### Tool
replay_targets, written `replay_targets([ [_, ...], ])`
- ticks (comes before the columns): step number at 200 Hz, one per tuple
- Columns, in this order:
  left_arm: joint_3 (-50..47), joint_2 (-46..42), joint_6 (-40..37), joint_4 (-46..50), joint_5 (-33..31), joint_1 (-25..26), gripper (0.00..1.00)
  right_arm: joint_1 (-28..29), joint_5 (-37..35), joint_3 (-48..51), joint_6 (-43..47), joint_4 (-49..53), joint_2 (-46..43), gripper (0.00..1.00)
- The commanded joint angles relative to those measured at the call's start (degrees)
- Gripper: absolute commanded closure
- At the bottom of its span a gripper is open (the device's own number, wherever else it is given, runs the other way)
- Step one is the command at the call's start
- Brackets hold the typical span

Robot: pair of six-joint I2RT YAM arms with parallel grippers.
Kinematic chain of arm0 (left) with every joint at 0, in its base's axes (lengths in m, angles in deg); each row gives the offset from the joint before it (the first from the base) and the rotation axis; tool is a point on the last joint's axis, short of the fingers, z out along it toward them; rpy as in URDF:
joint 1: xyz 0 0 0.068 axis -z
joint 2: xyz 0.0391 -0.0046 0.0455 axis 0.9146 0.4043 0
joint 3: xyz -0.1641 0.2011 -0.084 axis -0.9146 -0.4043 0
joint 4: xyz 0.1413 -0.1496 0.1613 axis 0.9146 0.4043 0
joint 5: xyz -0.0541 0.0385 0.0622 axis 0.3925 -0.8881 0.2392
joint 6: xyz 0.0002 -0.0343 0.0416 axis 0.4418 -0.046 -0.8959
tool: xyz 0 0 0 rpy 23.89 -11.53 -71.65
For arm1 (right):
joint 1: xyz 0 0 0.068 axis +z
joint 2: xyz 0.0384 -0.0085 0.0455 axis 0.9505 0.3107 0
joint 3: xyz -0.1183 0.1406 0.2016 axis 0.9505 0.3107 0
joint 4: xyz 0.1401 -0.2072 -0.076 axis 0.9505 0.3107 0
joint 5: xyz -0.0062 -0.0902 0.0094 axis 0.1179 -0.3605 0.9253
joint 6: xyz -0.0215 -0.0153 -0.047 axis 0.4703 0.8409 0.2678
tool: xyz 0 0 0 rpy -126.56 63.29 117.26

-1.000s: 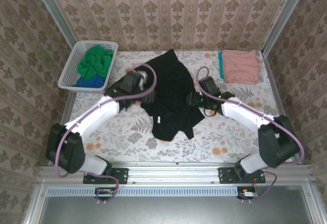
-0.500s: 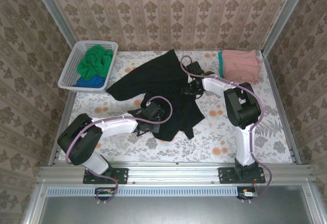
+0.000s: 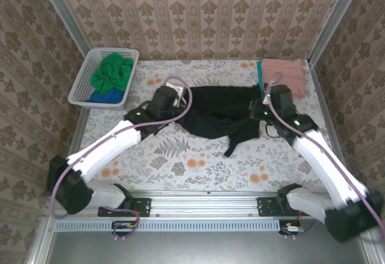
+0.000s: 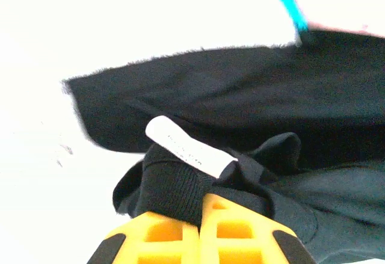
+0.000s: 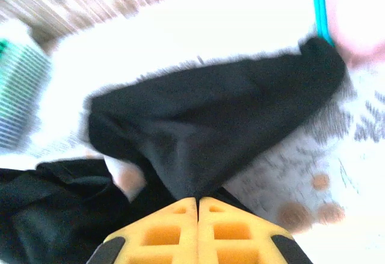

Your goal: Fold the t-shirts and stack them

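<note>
Across the middle of the table point(image 3: 180, 162) your black t-shirt point(image 3: 219, 116) hangs stretched between both arms. Your left gripper point(image 4: 200, 207) is clamped on the ribbed collar point(image 4: 168, 189) beside the label point(image 4: 191, 154). Your right gripper point(image 5: 197, 201) is pinched tight on a fold of the same shirt, though blur hides which edge. Mind the folded salmon pink tee point(image 3: 284, 77) just beside the right end: a wider pull could drag it askew. A thin bite could slip and drop the cloth bunched.
</note>
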Motion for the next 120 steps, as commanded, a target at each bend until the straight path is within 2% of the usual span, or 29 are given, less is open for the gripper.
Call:
replay_targets([
  [1,-1.44,-0.85,-3.54,3.78,4.26,-9.43,1.0,4.52,-1.51,1.83,-3.04,2.76,0.47,1.0],
  [20,-2.24,3.68,-3.96,3.5,7.23,-17.49,1.0,8.64,0.16,2.05,-3.67,-2.92,8.65,1.0],
  [34,-1.71,9.14,-4.41,1.38,8.64,-21.27,0.91,9.62,2.03,0.77,-3.32,-6.78,16.94,1.0],
  [37,-1.58,10.36,-4.35,0.85,8.76,-21.82,0.84,9.65,2.03,0.42,-3.21,-7.6,18.78,1.0],
  [47,-0.22,15.59,-4.12,0.74,9.46,-24.2,0.56,9.41,2.2,-1.34,-2.76,-8.95,24.29,0.93],
  [56,2.49,20.52,-3.29,3.56,9.57,-25.89,0.55,9.19,2.58,-3.96,-2.17,-7.57,29.62,0.85],
  [66,3.53,23.53,-2.76,4.96,8.92,-26.25,0.53,9.19,3.97,-6.07,-1.22,-5.56,32.64,0.67],
  [82,-0.2,21.55,-1.88,2.82,7.99,-25.15,0.43,9.2,4.28,-4.34,-0.65,-4.6,30.98,0.59],
  [99,-5.77,14.22,-0.13,2.24,5.31,-22.84,0.29,8.01,-0.23,0.98,-1.04,-1.77,23.47,0.47],
  [120,-12.7,2.22,1.97,3.07,-1.6,-15.02,0.19,3.64,-6.4,9.55,-3.43,4.27,12.76,0.31],
])
